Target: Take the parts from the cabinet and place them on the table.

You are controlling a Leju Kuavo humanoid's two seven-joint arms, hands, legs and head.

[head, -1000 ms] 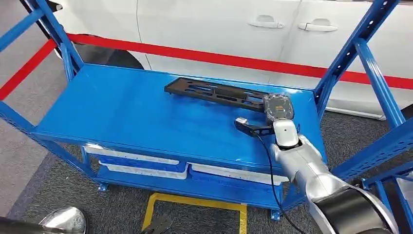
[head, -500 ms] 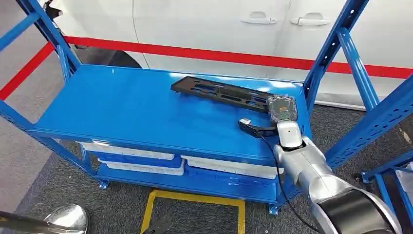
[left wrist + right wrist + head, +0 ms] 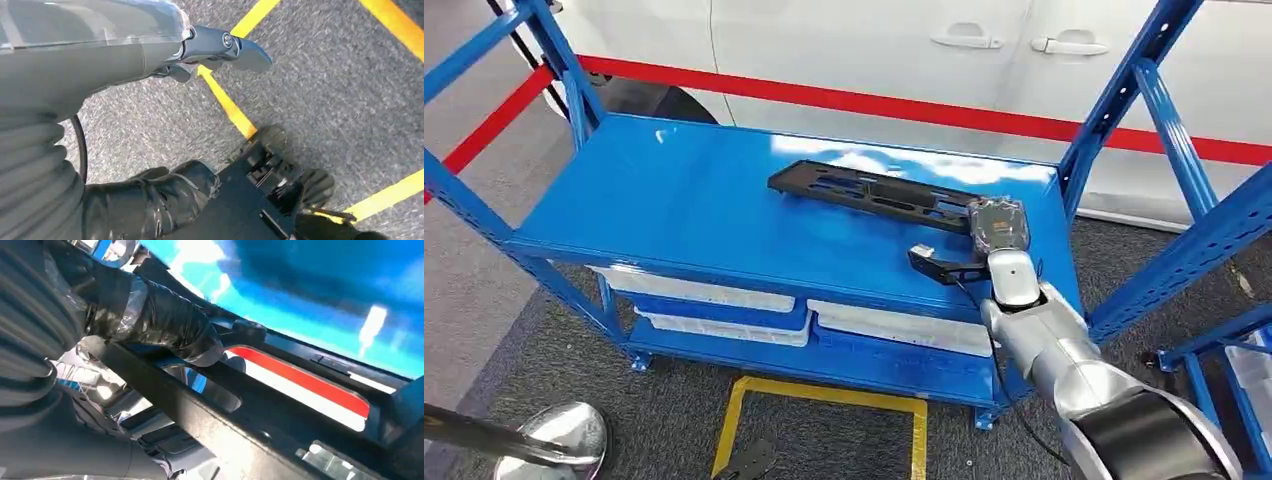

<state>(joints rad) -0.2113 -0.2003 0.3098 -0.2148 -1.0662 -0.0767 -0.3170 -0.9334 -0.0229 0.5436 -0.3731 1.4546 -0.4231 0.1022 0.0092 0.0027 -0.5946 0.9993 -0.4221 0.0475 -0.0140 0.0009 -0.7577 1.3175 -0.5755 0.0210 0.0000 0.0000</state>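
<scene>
Since the earlier frames the whole head view has shifted slightly, so the camera has moved; the right hand (image 3: 996, 225) stays at the near end of the long black slotted part (image 3: 874, 190), which is raised just above the top shelf of the blue rack (image 3: 674, 215), toward its right side. From the right wrist view, the dark fingers (image 3: 165, 322) curl over the part's edge and appear to grip it, though the close, blurred angle leaves this a little uncertain. White bins (image 3: 724, 300) sit on the rack's lower level. A white car (image 3: 874, 50) stands behind a red barrier belt. Down by the floor, the left hand (image 3: 150, 200) hangs over grey carpet with yellow tape lines (image 3: 230, 107), its fingers wide open, holding nothing.
</scene>
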